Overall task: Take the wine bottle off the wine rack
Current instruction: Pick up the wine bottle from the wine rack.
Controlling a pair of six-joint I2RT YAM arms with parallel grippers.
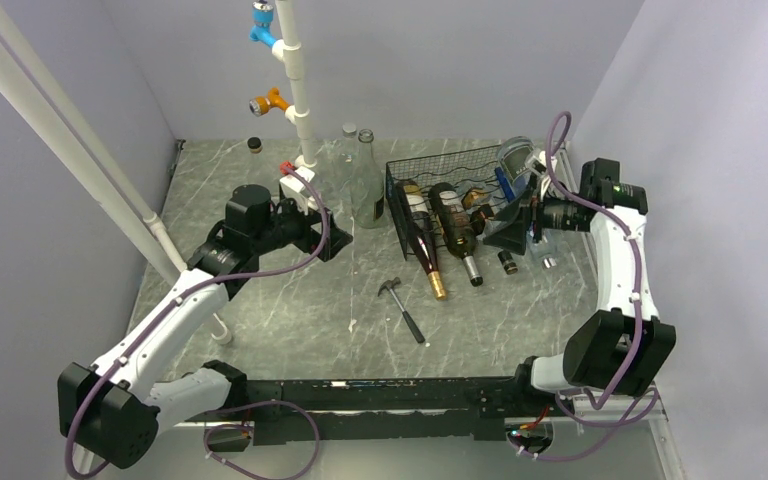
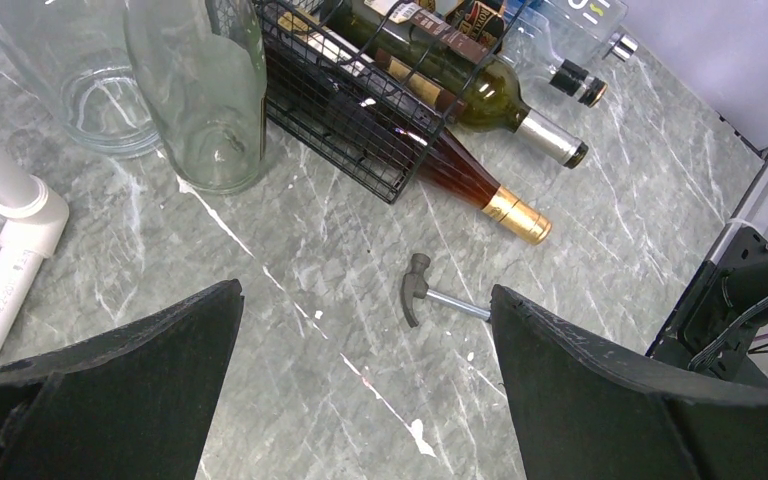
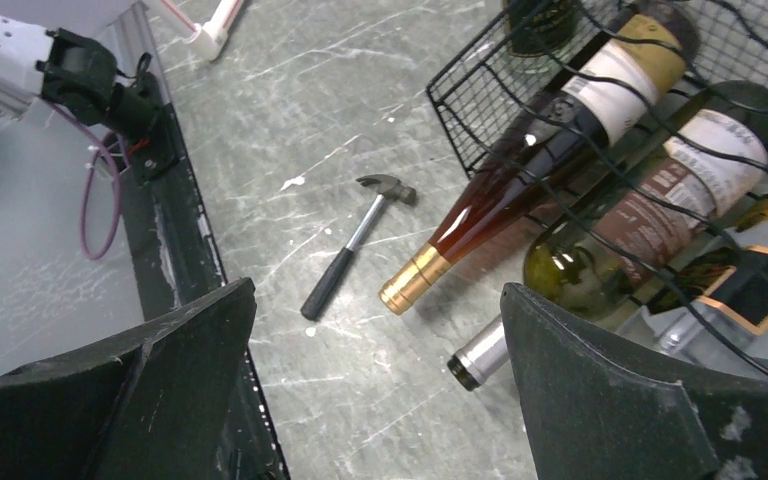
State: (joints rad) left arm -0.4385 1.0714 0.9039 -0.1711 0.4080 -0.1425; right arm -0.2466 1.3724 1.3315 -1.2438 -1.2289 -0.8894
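Note:
The black wire-mesh wine rack (image 1: 430, 162) (image 2: 345, 115) (image 3: 470, 100) stands at the back right of the marble table. Wine bottles lie in it with their necks pointing to the near side: an amber one with a gold foil cap (image 1: 425, 250) (image 2: 480, 185) (image 3: 480, 215), a green one with a silver cap (image 1: 458, 235) (image 2: 505, 105) (image 3: 580, 275), and a dark-capped one (image 1: 490, 225) further right. My right gripper (image 1: 518, 218) (image 3: 378, 288) hangs open just right of the rack's front, above the bottle necks. My left gripper (image 1: 320, 230) (image 2: 365, 290) is open over bare table left of the rack.
A small hammer (image 1: 401, 308) (image 2: 440, 298) (image 3: 355, 245) lies in front of the rack. Two empty clear glass bottles (image 1: 366, 180) (image 2: 200, 90) stand left of the rack beside a white pipe stand (image 1: 295, 90) (image 2: 10, 250). Grey walls close in the sides and back.

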